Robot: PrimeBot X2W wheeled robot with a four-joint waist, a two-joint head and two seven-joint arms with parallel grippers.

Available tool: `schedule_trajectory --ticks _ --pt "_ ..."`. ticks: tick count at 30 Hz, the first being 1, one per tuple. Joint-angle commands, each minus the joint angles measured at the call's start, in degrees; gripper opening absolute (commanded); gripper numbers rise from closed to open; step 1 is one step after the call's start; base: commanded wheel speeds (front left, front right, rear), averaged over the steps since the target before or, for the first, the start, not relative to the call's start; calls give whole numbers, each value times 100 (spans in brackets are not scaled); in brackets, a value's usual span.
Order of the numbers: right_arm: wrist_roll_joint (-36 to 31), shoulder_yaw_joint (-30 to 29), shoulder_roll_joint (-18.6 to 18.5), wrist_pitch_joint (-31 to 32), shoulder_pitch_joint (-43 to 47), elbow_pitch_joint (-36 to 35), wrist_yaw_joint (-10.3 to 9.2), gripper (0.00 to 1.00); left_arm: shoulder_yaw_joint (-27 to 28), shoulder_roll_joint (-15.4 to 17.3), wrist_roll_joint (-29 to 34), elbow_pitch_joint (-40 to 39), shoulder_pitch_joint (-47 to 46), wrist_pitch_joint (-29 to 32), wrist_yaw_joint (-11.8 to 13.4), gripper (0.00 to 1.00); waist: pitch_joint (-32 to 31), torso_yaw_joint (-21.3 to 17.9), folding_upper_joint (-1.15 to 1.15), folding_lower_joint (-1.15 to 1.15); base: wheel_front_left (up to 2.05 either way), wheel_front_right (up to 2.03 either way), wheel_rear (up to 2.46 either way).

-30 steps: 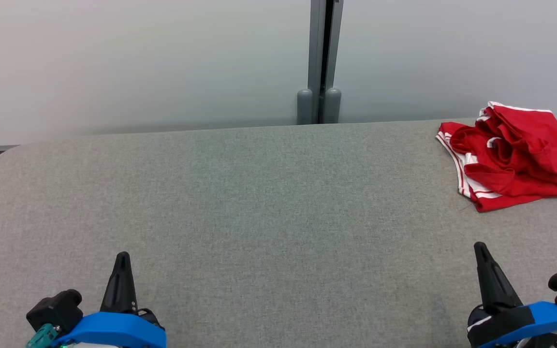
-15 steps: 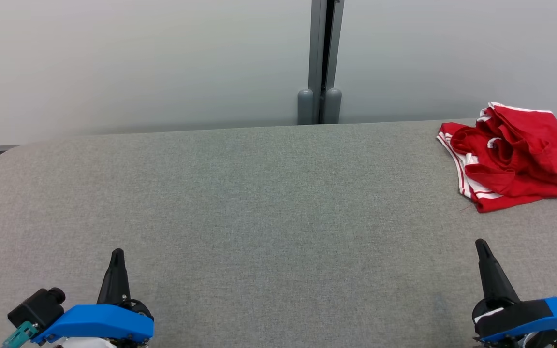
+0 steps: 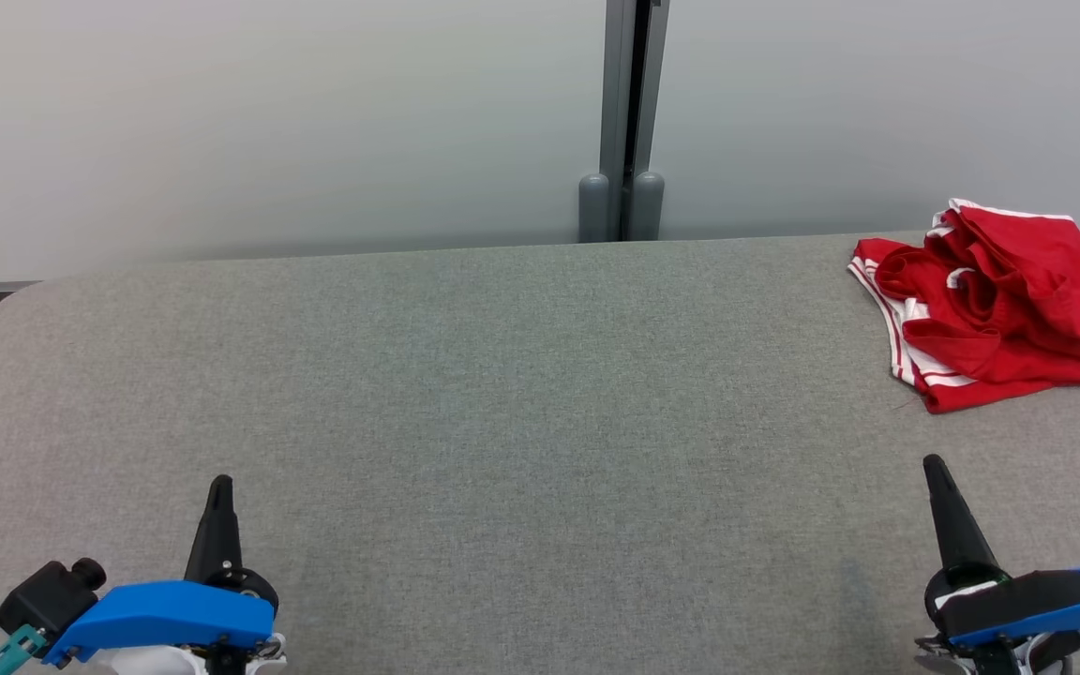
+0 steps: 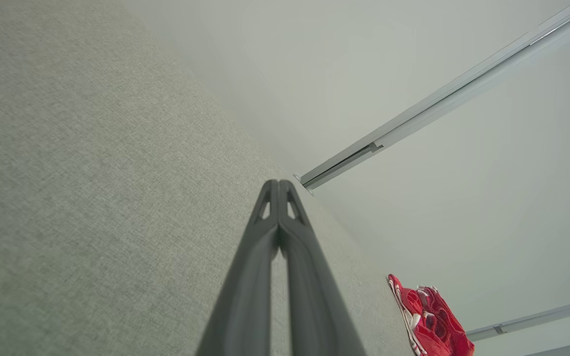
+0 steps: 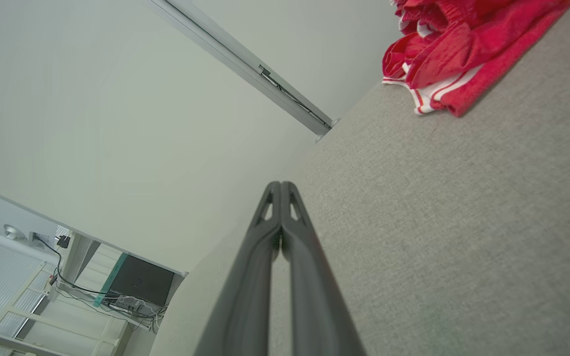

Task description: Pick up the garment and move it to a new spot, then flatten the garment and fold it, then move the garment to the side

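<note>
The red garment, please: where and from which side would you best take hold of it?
Probably a raised fold atop the red garment, from above with the nearer right claw; its striped edge lies flat on the table.

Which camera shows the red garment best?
The head view: the red garment lies crumpled, nearly whole, at far right. The right wrist view crops it at the top edge; the left wrist view shows it small and distant.

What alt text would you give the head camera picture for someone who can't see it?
A crumpled red garment with white stripes lies at the far right of a grey fabric table. The left gripper and right gripper, both shut and empty, point up from the near corners.
</note>
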Motion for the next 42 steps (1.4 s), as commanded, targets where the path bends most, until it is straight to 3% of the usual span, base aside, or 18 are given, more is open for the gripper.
schedule_trajectory --ticks 1,42 --pt "205 -16 -27 33 -165 -30 3 0 52 14 -173 -47 -179 36 -46 0 0 1 0 0 0 0 0" --pt "2496 -61 -35 297 -385 290 4 0 521 -150 -2341 96 -380 542 -390 0 -16 35 0 0 0 0 0"
